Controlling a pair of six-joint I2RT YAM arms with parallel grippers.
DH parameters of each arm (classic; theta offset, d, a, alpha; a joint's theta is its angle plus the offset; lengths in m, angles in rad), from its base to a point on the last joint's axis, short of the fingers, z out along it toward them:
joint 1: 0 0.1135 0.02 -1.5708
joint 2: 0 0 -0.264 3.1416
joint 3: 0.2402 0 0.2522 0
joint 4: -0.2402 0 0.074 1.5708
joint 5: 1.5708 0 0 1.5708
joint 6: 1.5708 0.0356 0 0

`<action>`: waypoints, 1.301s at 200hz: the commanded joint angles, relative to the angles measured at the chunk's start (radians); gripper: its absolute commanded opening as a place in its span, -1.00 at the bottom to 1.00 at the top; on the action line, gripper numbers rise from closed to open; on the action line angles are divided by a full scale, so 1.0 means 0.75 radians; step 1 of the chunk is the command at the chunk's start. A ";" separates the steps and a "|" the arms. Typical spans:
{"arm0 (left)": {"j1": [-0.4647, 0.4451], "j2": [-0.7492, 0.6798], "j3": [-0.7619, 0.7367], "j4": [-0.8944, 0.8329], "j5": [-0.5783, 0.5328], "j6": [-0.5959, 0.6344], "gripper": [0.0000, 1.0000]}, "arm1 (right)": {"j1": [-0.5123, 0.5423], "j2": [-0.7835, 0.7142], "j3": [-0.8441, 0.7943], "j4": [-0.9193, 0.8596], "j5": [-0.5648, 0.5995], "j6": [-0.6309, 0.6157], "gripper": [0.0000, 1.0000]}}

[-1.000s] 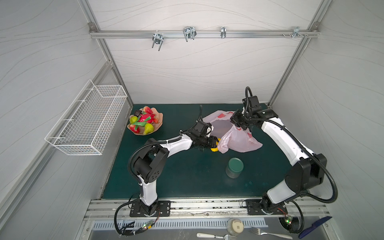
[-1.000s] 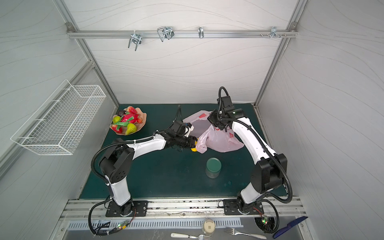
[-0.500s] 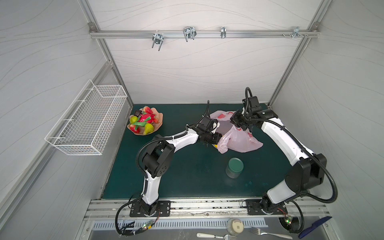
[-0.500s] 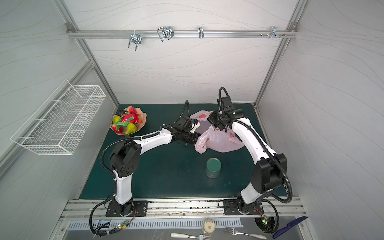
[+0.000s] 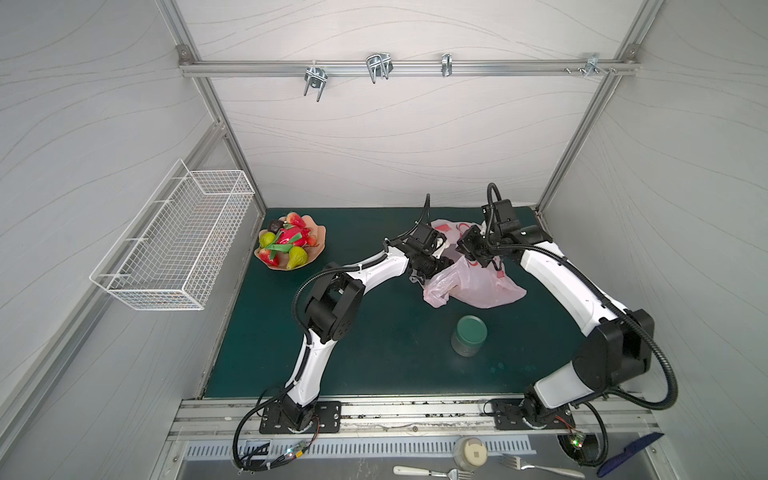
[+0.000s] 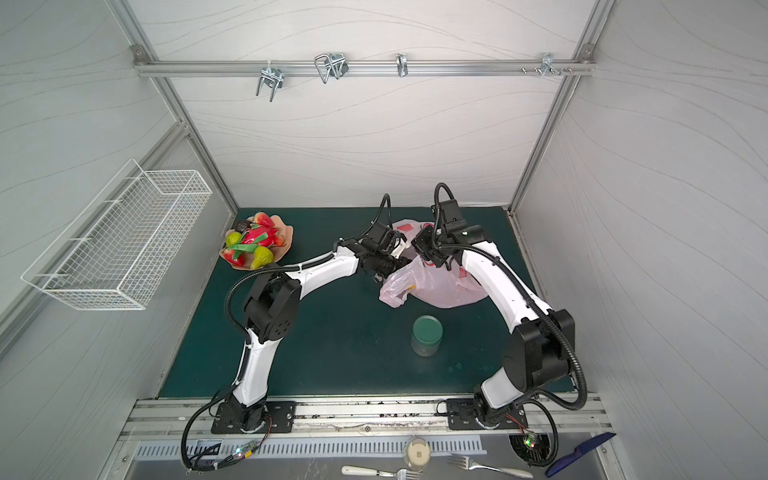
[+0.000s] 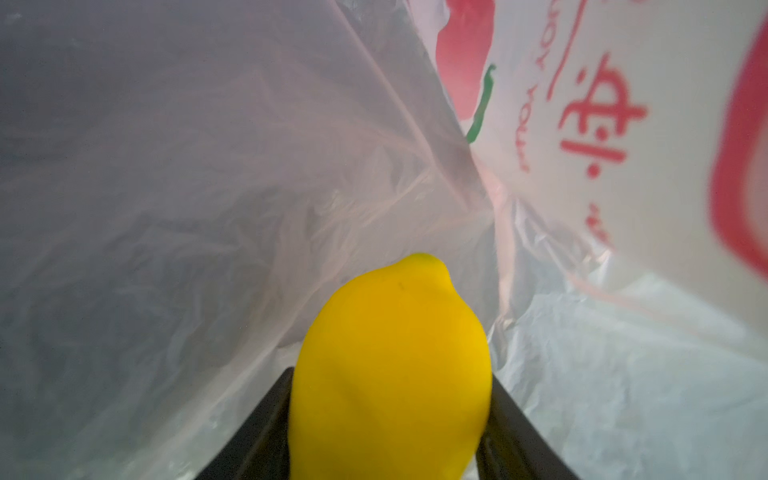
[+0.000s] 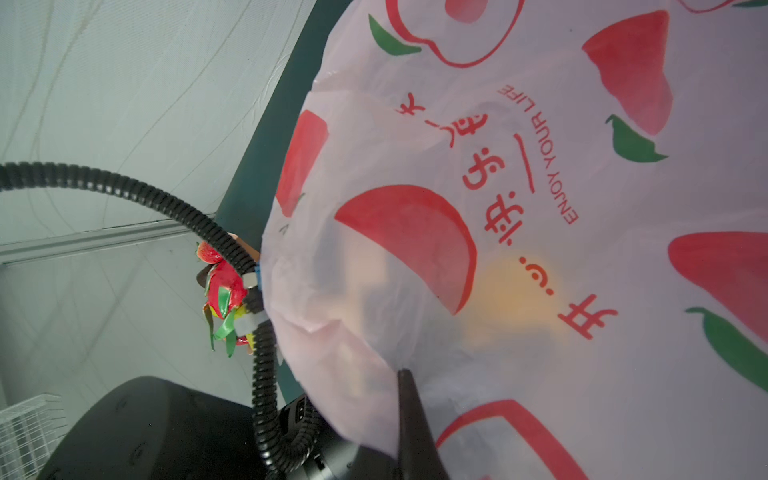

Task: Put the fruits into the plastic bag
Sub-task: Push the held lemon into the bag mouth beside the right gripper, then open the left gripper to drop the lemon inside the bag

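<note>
Your left gripper [image 7: 390, 428] is partly open and clamped on the lemon [image 7: 390, 353]. The lemon is already inside the plastic bag [image 7: 166, 166], with film on every side of the jaws. The pocket ahead of the tip looks free, so release low, then back straight out without snagging film. Your right gripper [image 8: 405, 382] is pinched tight on the bag's upper wall, holding the mouth up. Hold it steady. The other fruits [image 5: 286, 243] lie well behind, in the dish [image 5: 318, 249].
</note>
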 commanded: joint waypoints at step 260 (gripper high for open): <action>-0.125 -0.043 0.067 0.139 0.231 -0.345 0.81 | -0.030 -0.321 -0.404 0.429 -0.002 0.358 -1.00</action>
